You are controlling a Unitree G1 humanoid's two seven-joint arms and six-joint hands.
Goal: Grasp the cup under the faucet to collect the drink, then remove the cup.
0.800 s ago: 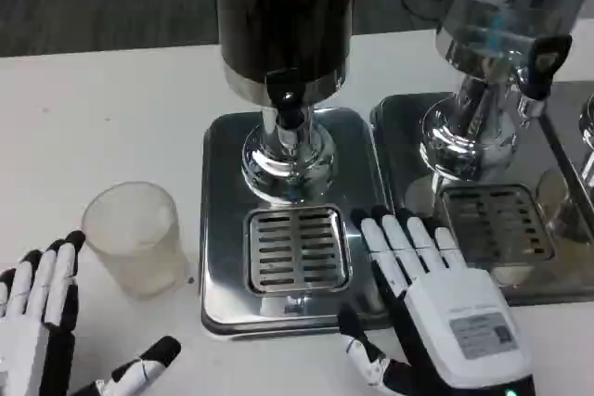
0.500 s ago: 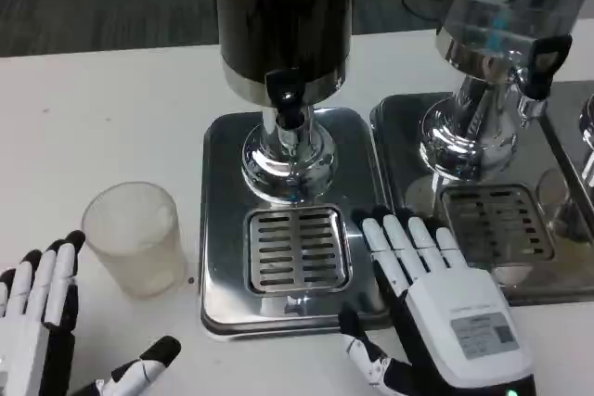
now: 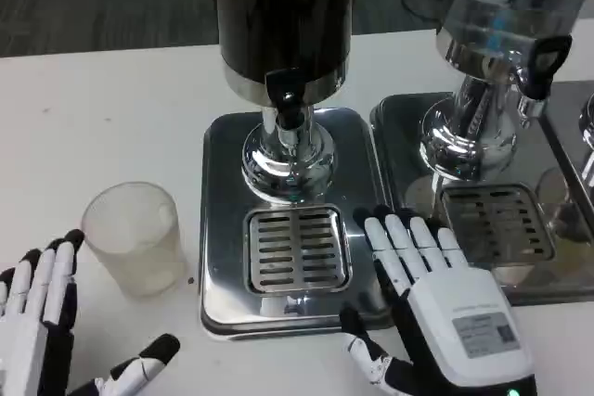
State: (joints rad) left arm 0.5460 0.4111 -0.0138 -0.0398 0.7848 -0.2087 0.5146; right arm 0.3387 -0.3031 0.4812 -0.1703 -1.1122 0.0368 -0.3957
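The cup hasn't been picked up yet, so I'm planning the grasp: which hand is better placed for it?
Left. The left hand lies open just beside the cup on the table's left; the right hand is just right of the left drip grate, farther away.

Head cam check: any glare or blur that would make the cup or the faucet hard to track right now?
Head view: sharp overall. Bright reflections on the chrome dispenser base and steel tray; the faucet reads dark but clear. The frosted cup is pale against the white table, low contrast. Both hands, left hand and right hand, are crisp.
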